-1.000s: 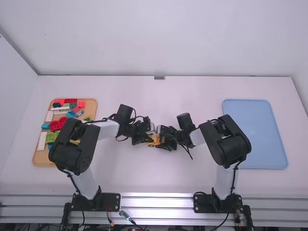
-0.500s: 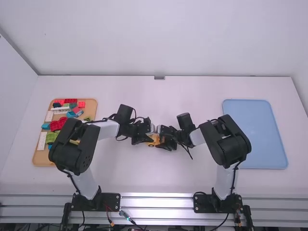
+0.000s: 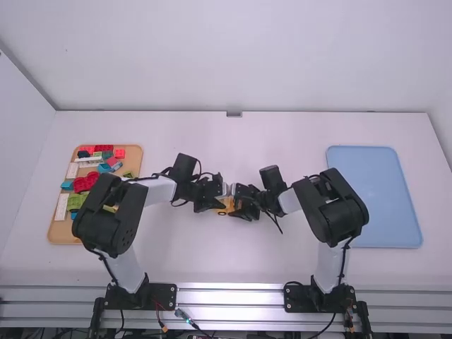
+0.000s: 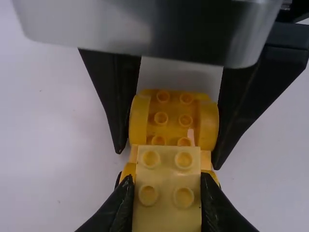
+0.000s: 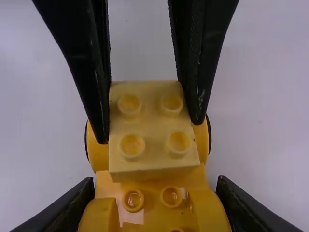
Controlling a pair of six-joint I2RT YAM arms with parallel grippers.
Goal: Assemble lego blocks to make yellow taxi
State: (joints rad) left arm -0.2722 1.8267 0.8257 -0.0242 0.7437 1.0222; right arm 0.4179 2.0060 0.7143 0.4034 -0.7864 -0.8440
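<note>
My left gripper (image 3: pixel 220 204) and my right gripper (image 3: pixel 239 207) meet near the table's middle, over the orange-yellow car base (image 3: pixel 223 212). In the left wrist view, a pale yellow 2x2 block (image 4: pixel 166 191) is clamped in my left gripper (image 4: pixel 167 182), over the studded car base (image 4: pixel 174 118). Far fingers, those of the right arm, grip that base's rounded sides. In the right wrist view, my right gripper (image 5: pixel 155 186) holds the car base (image 5: pixel 157 193) at both sides, and the pale block (image 5: pixel 152 125) covers its middle; whether its underside is seated is hidden.
A tan tray (image 3: pixel 62 229) of loose red, green, blue and white blocks stands at the left, partly under the left arm. At the right lies a light blue tray (image 3: pixel 374 194), beside the right arm's elbow.
</note>
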